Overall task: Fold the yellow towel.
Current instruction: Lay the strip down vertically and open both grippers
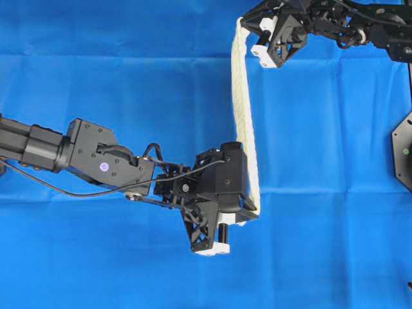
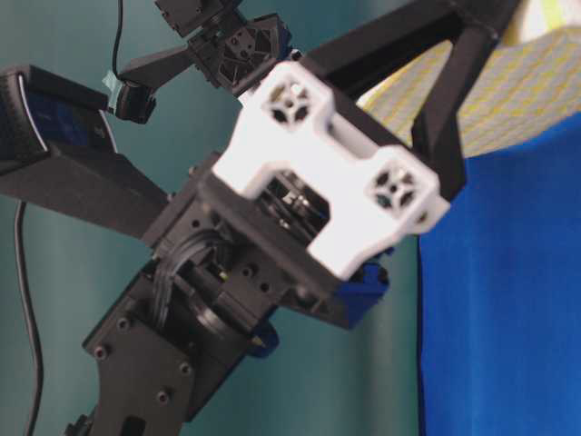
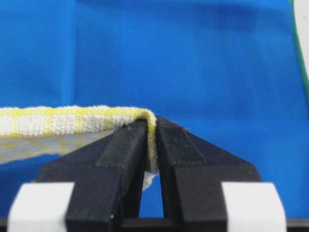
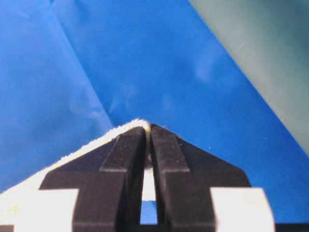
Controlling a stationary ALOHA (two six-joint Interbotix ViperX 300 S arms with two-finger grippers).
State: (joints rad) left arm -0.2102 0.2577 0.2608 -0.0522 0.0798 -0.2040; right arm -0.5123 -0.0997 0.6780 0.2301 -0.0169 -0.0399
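Note:
The yellow towel point(image 1: 243, 109), white with fine yellow checks and a yellow hem, hangs lifted off the blue cloth as a narrow band stretched between both grippers. My left gripper point(image 1: 252, 211) is shut on its near corner; the left wrist view shows the hem point(image 3: 72, 119) pinched between the jaws point(image 3: 151, 126). My right gripper point(image 1: 246, 27) is shut on the far corner; the right wrist view shows the towel's edge point(image 4: 91, 145) caught at the closed jaws point(image 4: 148, 127). The towel also shows at the top right of the table-level view point(image 2: 517, 95).
The blue cloth point(image 1: 116, 84) covers the whole table. A black mount point(image 1: 402, 151) sits at the right edge. The left arm fills most of the table-level view point(image 2: 272, 227).

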